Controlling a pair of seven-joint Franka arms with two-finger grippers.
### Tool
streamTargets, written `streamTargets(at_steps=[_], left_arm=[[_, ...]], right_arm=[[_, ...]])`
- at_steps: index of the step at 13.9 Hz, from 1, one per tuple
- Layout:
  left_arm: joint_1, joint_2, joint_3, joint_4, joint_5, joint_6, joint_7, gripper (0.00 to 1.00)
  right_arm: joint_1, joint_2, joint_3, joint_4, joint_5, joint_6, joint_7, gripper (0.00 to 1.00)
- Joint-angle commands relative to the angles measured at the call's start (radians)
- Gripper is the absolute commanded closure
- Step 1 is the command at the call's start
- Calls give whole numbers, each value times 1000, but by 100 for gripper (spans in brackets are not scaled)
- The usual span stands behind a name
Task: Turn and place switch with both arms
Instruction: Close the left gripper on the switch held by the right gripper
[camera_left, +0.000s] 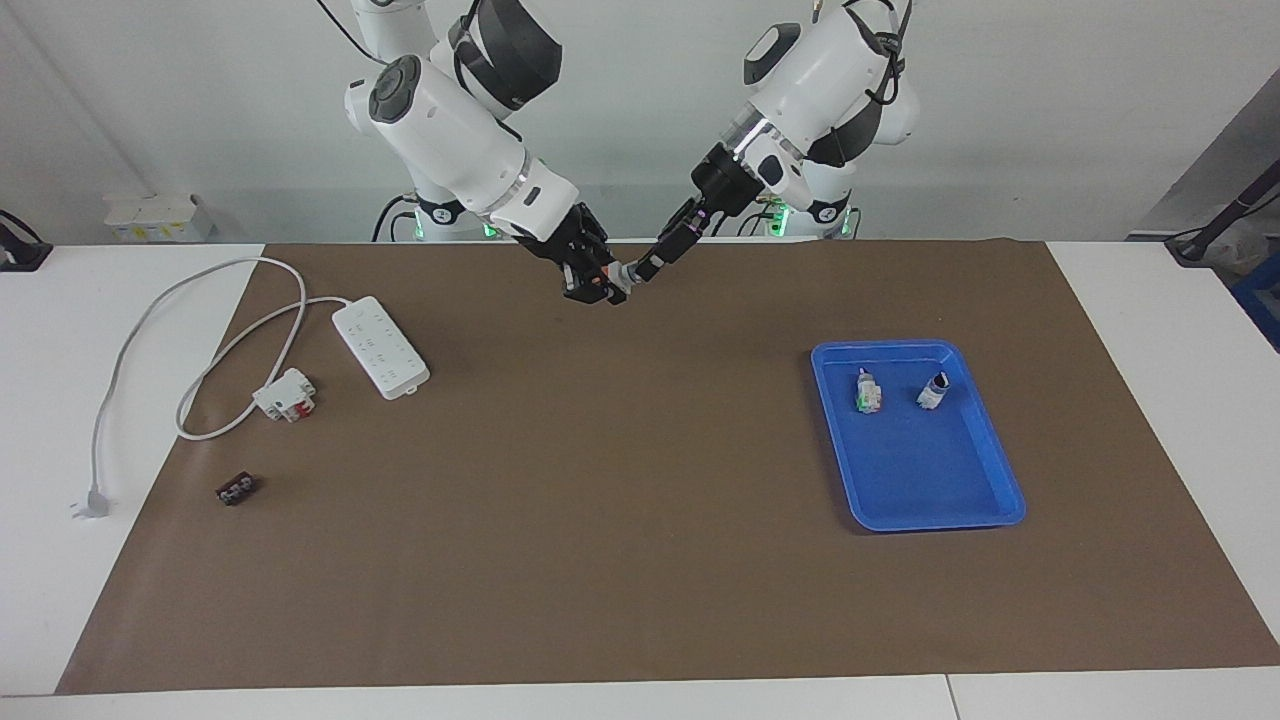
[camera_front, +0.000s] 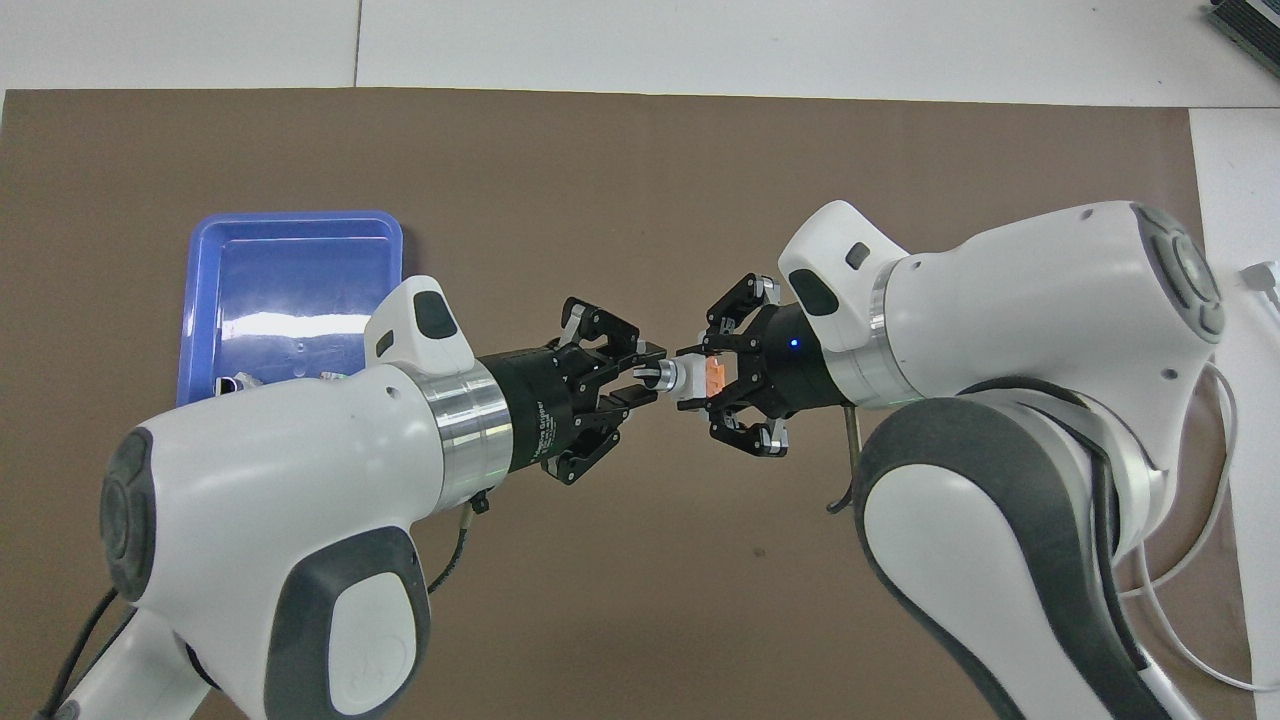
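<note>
One switch (camera_front: 688, 379), white-bodied with an orange-red block and black-silver knob, was held in the air over the brown mat. Right gripper (camera_front: 712, 378) fingers gripped its body; left gripper (camera_front: 645, 373) fingers were open around the knob at 9 o'clock. Blue tray (camera_left: 975, 500) held two other switches.

A robotics lab. Two white arms (camera_left: 455, 120) stand at a paper-covered counter (camera_left: 640, 560). Bare white walls surround it.

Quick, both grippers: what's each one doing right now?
Left gripper: closing around the small white switch's black-silver knob.
Right gripper: shut on its orange-red end.
</note>
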Motion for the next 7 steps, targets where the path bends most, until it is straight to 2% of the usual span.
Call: streamTargets(at_steps=[1, 7], left_arm=[[-3, -2, 8, -6, -17, 23, -2, 63], [-1, 4, 8, 2, -19, 24, -3, 62]], right_arm=[[-9, -29, 5, -36, 28, 19, -23, 100], [-9, -29, 5, -36, 28, 18, -23, 100]])
